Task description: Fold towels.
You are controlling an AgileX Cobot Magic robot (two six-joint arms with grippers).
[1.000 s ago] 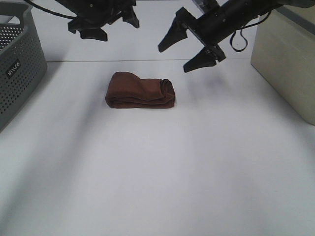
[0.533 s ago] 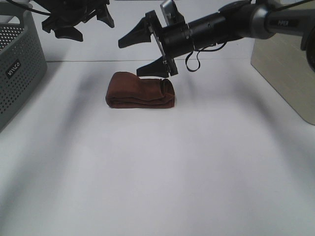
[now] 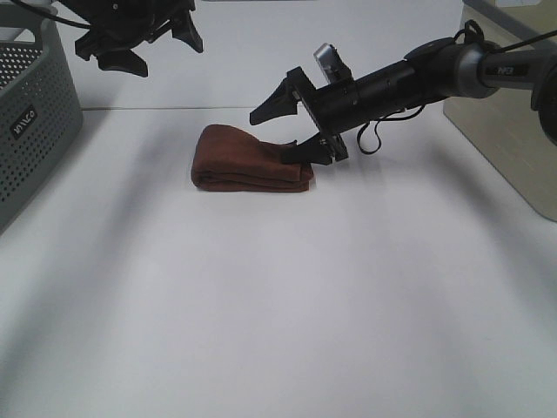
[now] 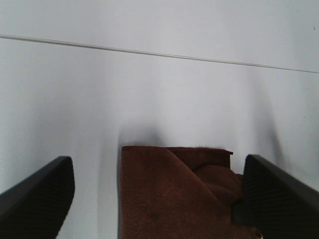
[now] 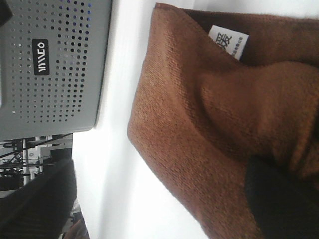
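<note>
The dark reddish-brown towel [image 3: 248,161] lies folded into a thick bundle on the white table. My right gripper [image 3: 270,139] is open at the towel's right end, with one finger above the towel and the lower finger [image 3: 300,155] against that end. In the right wrist view the towel [image 5: 214,124] fills the space between the open fingers and its white tag [image 5: 228,41] shows. My left gripper [image 3: 157,48] is open and empty, high up behind and to the left of the towel. The left wrist view shows the towel [image 4: 169,194] below between its fingers.
A grey perforated basket [image 3: 35,113] stands at the left edge; it also shows in the right wrist view [image 5: 50,64]. A beige box [image 3: 509,104] stands at the right. A thin seam [image 3: 130,108] crosses the table behind the towel.
My right gripper swung in from the upper right and came down onto the towel's right end, staying open. The towel shifted slightly right. My left gripper drew back to the left.
</note>
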